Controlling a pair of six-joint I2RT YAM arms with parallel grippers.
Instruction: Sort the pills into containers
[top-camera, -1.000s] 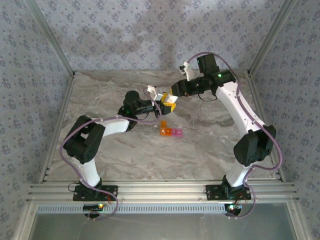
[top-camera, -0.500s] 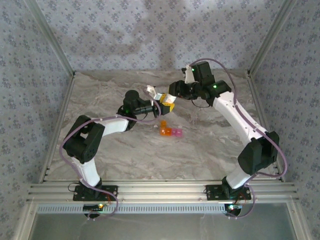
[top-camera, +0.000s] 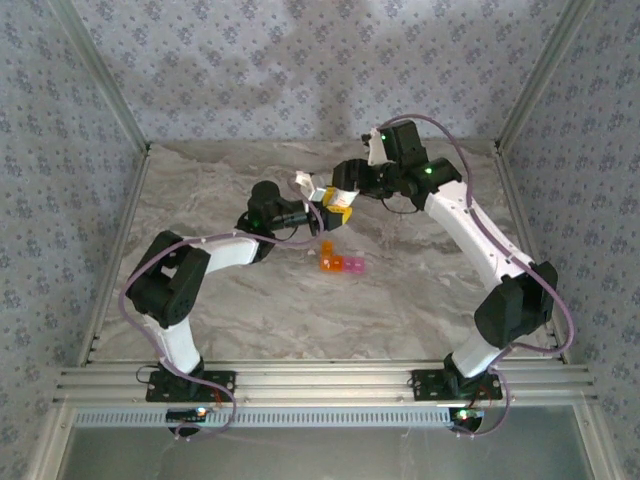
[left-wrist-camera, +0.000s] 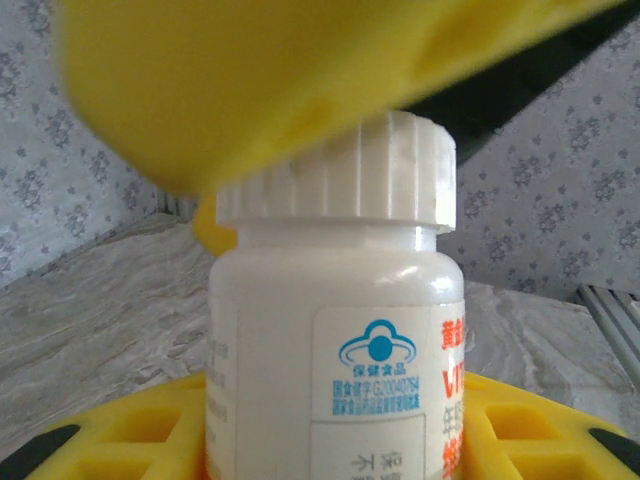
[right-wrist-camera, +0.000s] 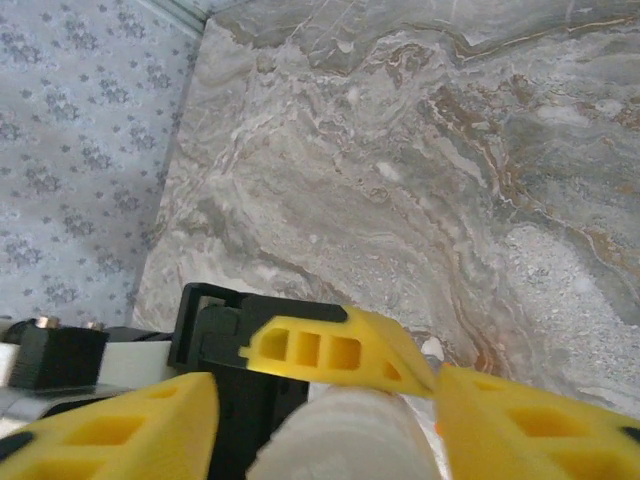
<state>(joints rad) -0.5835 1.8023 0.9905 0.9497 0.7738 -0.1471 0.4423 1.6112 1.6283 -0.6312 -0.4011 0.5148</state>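
left gripper (top-camera: 325, 210) pinches the bottle (left-wrist-camera: 335, 330) upright so the right gripper (right-wrist-camera: 325, 430), straddling the cap (left-wrist-camera: 340, 175), can twist it off i guess, can't tell if it's clamped

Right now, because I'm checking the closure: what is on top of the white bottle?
A ribbed white cap sits on the bottle; a yellow finger of the right gripper overlaps its top. The opaque wall hides any contents.

Soft, even light, no glare. Faint grey shadows on back wall (top-camera: 270, 90); top view a bit grainy. Left wrist cam: yellow pad (left-wrist-camera: 250, 80) v. blurred, bottle (left-wrist-camera: 335, 330) label sharp. Right wrist cam: yellow fingers (right-wrist-camera: 110, 425) soft, marble table (right-wrist-camera: 450, 180) crisp.
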